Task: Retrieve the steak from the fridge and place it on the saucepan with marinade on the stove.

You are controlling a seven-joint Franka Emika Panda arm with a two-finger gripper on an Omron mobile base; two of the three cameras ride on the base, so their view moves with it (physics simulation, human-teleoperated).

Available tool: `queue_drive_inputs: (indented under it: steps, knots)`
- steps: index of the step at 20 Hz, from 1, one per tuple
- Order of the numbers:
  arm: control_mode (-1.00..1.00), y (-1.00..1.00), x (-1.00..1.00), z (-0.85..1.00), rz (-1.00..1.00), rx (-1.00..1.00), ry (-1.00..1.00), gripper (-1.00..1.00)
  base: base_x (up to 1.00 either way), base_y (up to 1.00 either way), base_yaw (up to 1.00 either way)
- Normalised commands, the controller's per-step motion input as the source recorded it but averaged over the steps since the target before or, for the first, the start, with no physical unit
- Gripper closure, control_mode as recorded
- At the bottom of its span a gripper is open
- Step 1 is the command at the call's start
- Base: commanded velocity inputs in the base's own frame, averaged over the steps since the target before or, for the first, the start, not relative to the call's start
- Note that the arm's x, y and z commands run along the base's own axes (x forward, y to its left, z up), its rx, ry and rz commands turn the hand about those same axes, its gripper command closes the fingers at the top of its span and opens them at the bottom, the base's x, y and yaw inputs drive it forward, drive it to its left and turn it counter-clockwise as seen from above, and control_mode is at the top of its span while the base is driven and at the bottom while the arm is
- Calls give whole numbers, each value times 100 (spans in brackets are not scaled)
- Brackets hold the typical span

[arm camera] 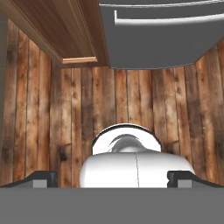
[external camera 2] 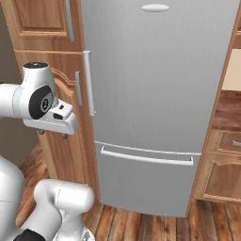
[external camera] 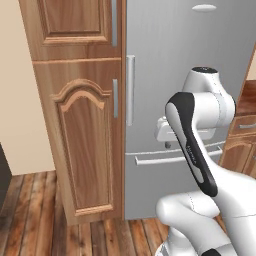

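The fridge (external camera: 190, 75) (external camera 2: 155, 84) stands shut straight ahead, a tall grey steel front with a vertical silver bar handle (external camera: 130, 90) (external camera 2: 88, 82) near its left edge. Its lower drawer (arm camera: 162, 39) carries a horizontal bar (external camera 2: 146, 157). My gripper (external camera 2: 52, 134) (arm camera: 113, 177) hangs in front of the fridge at about drawer-top height and points down at the floor. It is open, its fingertips (arm camera: 43, 177) far apart with nothing between them. The steak, saucepan, marinade and stove are out of view.
A wooden cabinet with an arched panel (external camera: 82, 135) (external camera 2: 61, 75) adjoins the fridge's left side. Wooden counter drawers (external camera 2: 226, 155) (external camera: 245, 130) stand to its right. Plank floor (arm camera: 43, 122) lies below the hand.
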Motion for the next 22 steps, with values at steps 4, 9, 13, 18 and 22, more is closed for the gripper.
queue_drive_inputs:
  steps: [4, 9, 13, 18, 22]
  knots:
    - [100, 0, 0, 0, 0, 0, 0, -100, 0, 0, 0]
    - [100, 0, 0, 0, 0, 0, 0, -100, 0, 0, 0]
    - [100, 0, 0, 0, 0, 0, 0, -100, 0, 0, 0]
    - [-100, 0, 0, 0, 0, 0, 0, -100, 0, 0, 0]
    - [-100, 0, 0, 0, 0, 0, 0, -100, 0, 0, 0]
